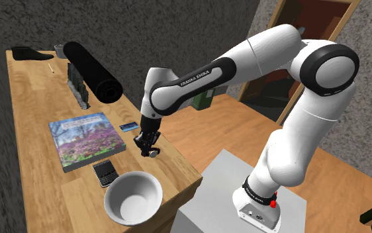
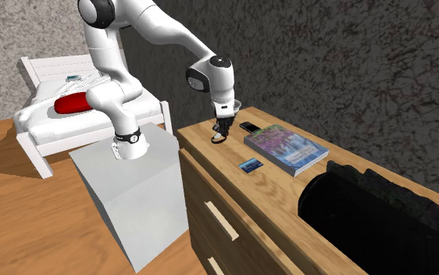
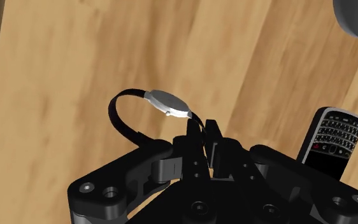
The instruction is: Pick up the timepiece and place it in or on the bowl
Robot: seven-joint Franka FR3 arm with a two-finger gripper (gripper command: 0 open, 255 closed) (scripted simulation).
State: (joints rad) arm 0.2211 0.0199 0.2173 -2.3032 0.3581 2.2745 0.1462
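Bedroom: white bed [image 2: 50, 129], wooden dresser [image 2: 249, 234] with drawers.

Wooden top [image 1: 32, 119] noted, drawers seen below its front in second exterior view.

Near end: white bowl [image 1: 120, 210] set by edge; black keypad phone [image 1: 105, 173] laid just beyond it.

Middle: book [image 1: 85, 139] with flowered cover laid flat, just beyond phone; small blue card [image 1: 128, 126] placed at shoulder view's right of book, apart from it.

Farther: grey slab [image 1: 77, 87] stood on edge, long black roll [image 1: 91, 71] laid along its right side in shoulder view.

Far end: grey cup [image 1: 59, 49], dark flat object [image 1: 27, 53], thin stick [image 1: 51, 68] seen.
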